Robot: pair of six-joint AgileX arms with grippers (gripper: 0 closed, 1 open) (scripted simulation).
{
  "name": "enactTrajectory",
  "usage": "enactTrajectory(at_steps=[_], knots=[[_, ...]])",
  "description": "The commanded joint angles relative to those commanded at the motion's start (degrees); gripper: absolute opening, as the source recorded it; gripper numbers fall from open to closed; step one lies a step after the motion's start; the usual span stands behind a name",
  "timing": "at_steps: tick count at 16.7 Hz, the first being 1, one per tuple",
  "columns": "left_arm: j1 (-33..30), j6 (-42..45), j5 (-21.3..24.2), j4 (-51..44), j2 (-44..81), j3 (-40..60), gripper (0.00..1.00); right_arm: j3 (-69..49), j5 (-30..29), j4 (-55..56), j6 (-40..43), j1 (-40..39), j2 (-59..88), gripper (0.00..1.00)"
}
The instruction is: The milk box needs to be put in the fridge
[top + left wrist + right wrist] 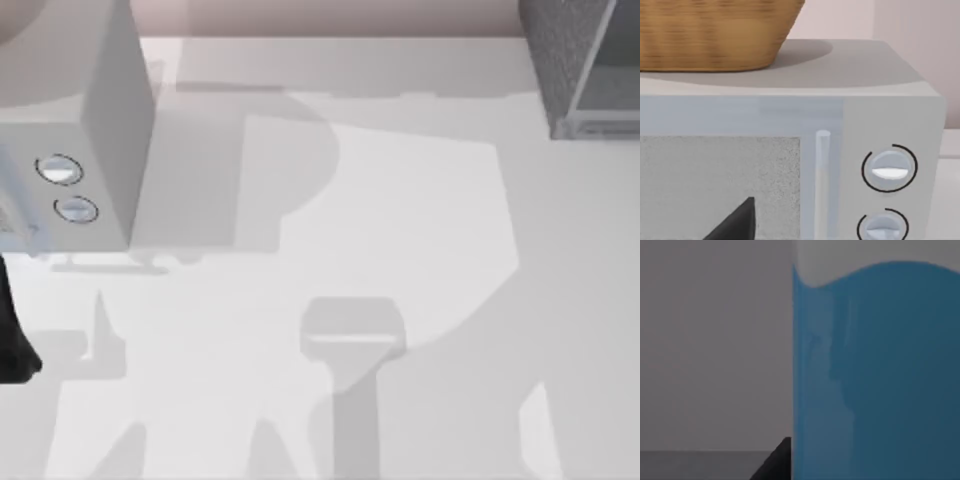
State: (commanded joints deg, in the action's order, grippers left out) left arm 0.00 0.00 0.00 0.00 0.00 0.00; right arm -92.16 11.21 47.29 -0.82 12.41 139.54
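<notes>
The milk box point(875, 375) stands very close in the right wrist view. Its blue face has a pale wavy top edge, and behind it is a plain grey surface. A dark part of my right gripper point(782, 460) sits right against the carton's edge, and the carton hides the rest of it. The fridge point(560, 70), dark speckled grey with a lighter interior, stands at the table's far right corner. My left arm point(12, 340) is parked at the left edge. My left gripper point(737, 222) faces the microwave door.
A light grey microwave point(90, 130) with two round knobs point(888, 167) stands at the far left. A wicker basket point(710, 30) sits on top of it. The white table point(400, 230) stretches between microwave and fridge.
</notes>
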Motion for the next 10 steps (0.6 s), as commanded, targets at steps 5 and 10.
enactTrajectory(at_steps=[5,10], knots=[[0.00,0.00,0.00,0.00,0.00,0.00,1.00,0.00,0.00,0.00,0.00,0.00,0.00,0.68],[0.00,0.00,0.00,0.00,0.00,0.00,1.00,0.00,0.00,0.00,0.00,0.00,0.00,1.00]])
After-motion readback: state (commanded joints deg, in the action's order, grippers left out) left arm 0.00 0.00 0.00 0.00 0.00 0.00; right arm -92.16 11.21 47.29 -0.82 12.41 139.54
